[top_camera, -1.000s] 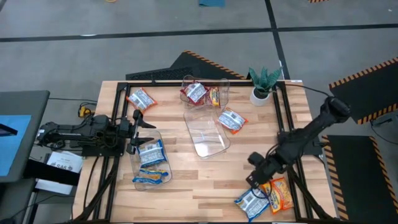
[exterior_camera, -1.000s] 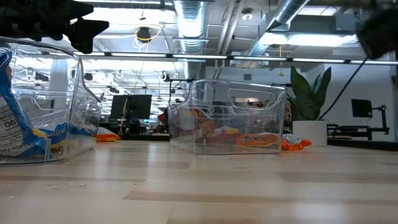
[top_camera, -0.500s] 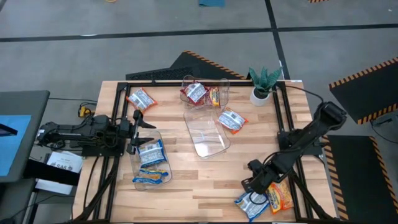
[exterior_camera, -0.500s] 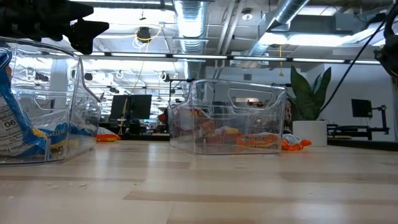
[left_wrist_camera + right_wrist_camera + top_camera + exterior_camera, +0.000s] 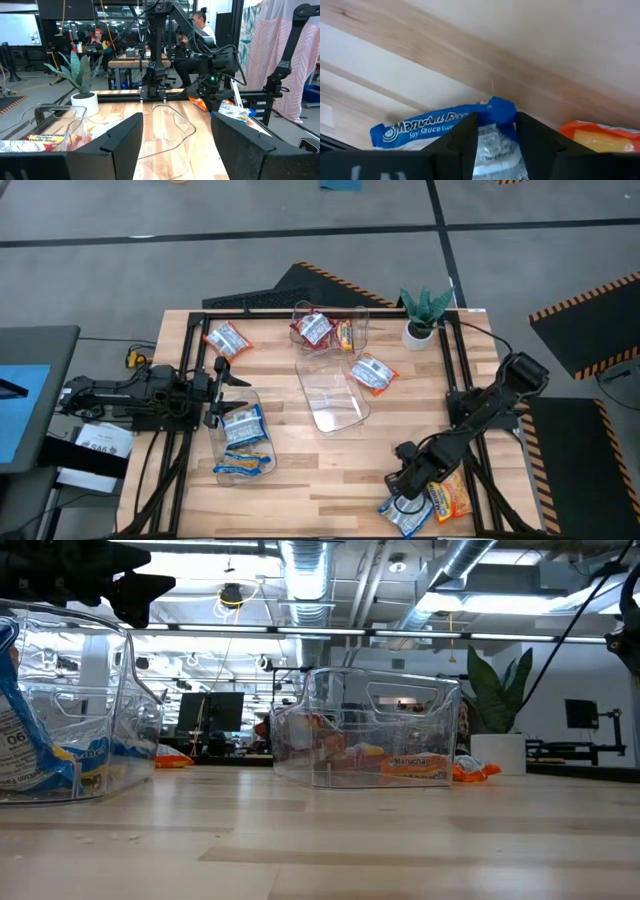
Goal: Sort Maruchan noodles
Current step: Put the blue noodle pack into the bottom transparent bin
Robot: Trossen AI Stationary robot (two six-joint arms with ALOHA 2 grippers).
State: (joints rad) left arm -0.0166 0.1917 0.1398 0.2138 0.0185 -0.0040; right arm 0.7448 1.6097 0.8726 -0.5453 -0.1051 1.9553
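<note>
Near the table's near right corner lie a blue-and-white Maruchan packet [image 5: 403, 511] and an orange one [image 5: 451, 494], both flat on the wood. My right gripper [image 5: 405, 480] is low over the blue packet's far end, open. In the right wrist view its fingers stand on either side of the blue packet [image 5: 430, 127], with the orange packet [image 5: 600, 137] beside it. My left gripper [image 5: 226, 375] waits open above the left bin [image 5: 241, 444], which holds blue packets. Two more packets [image 5: 227, 338] [image 5: 375, 373] lie loose on the table. My right gripper [image 5: 496, 120] comes at the blue packet's end [image 5: 500, 107] from above, slanting toward the near edge, one finger [image 5: 465, 135] on each side of it. I cannot tell whether the fingers touch it. The packet lies flat on the table.
A clear bin [image 5: 335, 395] stands upright mid-table. A far bin [image 5: 330, 330] holds red and orange packets. A potted plant [image 5: 422, 315] stands at the far right. The table's near edge runs close behind the two packets. People sit in the room beyond.
My right gripper has moved toward the table's near edge and a little left, coming down from beside the orange packet to the blue packet's far end. The packets and my left arm have kept still.
</note>
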